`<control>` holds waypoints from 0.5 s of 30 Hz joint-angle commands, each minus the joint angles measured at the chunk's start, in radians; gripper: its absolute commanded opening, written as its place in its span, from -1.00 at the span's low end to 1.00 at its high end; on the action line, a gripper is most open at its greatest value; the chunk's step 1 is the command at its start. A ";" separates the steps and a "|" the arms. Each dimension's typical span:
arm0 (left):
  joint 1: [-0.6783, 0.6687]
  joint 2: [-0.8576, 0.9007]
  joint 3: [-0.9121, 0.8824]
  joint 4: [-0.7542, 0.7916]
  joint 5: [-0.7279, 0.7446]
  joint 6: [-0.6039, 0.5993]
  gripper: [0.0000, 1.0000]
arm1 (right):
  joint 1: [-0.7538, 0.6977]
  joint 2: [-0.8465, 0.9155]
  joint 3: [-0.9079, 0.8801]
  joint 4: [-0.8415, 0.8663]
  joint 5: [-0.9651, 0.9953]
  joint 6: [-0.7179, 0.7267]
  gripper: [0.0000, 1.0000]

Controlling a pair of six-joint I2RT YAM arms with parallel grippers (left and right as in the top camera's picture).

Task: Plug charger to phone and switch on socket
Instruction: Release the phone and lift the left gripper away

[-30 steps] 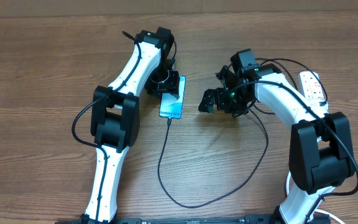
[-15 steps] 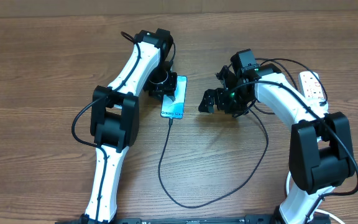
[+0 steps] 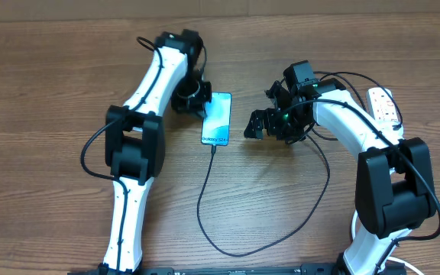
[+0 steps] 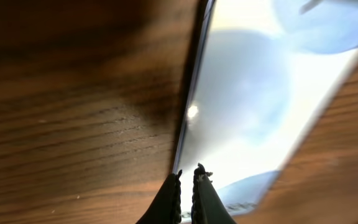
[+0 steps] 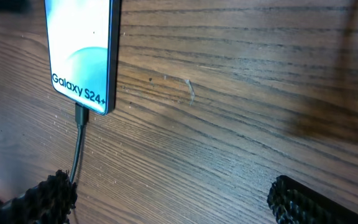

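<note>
Tabletop [image 3: 52, 61]: wood.
Socket [image 3: 383, 103]: white strip, far right, beyond my right arm [image 3: 350, 126]; not yet switched on, I judge.
Charger [image 3: 205, 206]: black loop, tip [image 5: 81, 115] seated in the phone [image 3: 218, 118]'s lower end.
Phone: screen up, centre.
My right hand [image 3: 253, 124]: spread, empty, beside the phone.
My left hand [image 4: 187, 186]: pressed together, empty, at the phone's edge.
Risk: my right arm, reaching for the socket, snags the charger and unseats the tip.

phone [image 3: 217, 118] cyan, dark lettering | charger [image 5: 81, 117] black | table [image 3: 52, 92] brown woodgrain
</note>
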 commanded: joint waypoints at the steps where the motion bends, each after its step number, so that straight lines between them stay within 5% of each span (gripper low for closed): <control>1: 0.048 -0.019 0.139 -0.030 0.122 0.003 -0.92 | 0.004 -0.017 0.007 0.000 -0.002 0.004 1.00; 3: 0.071 -0.020 0.201 -0.037 0.182 0.026 -0.92 | 0.004 -0.017 0.007 -0.012 -0.012 0.006 1.00; 4: 0.080 -0.020 0.220 -0.037 0.212 0.042 -0.92 | 0.004 -0.017 0.007 -0.016 -0.011 0.006 0.85; 7: 0.117 -0.020 0.266 -0.037 0.290 0.062 -0.91 | 0.004 -0.018 0.008 -0.016 -0.013 0.007 -0.66; 8: 0.129 -0.020 0.270 -0.037 0.293 0.061 -0.85 | 0.004 -0.018 0.010 -0.019 -0.013 0.007 -0.93; 10: 0.153 -0.020 0.269 -0.037 0.282 0.061 -0.74 | 0.004 -0.018 0.024 -0.042 -0.028 0.006 -0.93; 12: 0.167 -0.019 0.259 -0.036 0.256 0.061 -0.10 | 0.004 -0.021 0.044 -0.068 -0.035 0.006 -0.93; 15: 0.174 -0.019 0.254 -0.039 0.178 0.061 -0.03 | 0.004 -0.042 0.077 -0.100 -0.034 0.007 -0.93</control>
